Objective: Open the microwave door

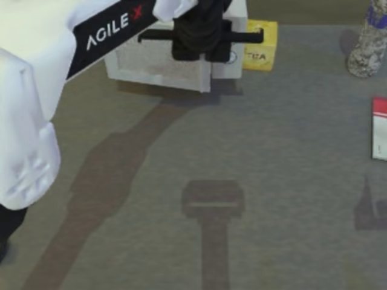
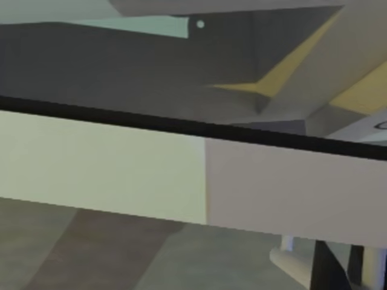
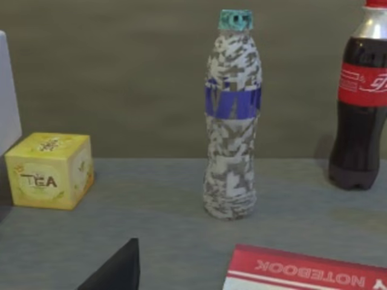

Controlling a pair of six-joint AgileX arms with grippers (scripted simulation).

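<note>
left gripper (image 1: 201,37) over microwave (image 1: 175,60) | jaws spread wide | door (image 1: 160,66) ajar

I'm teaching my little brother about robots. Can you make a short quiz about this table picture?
1. True or false: the yellow tea box stands right beside the microwave.
2. Which arm is reaching over the microwave? A) left B) right C) both
3. Fill in: the word printed on the red book is ____.

Key:
1. True. The box sits at the microwave's right side in the top view.
2. A. The left hand hangs over the microwave, above the microwave door; the right hand does not show in the top view.
3. NOTEBOOK, seen in the right wrist view, near the camouflage bottle and the cola bottle.
</note>
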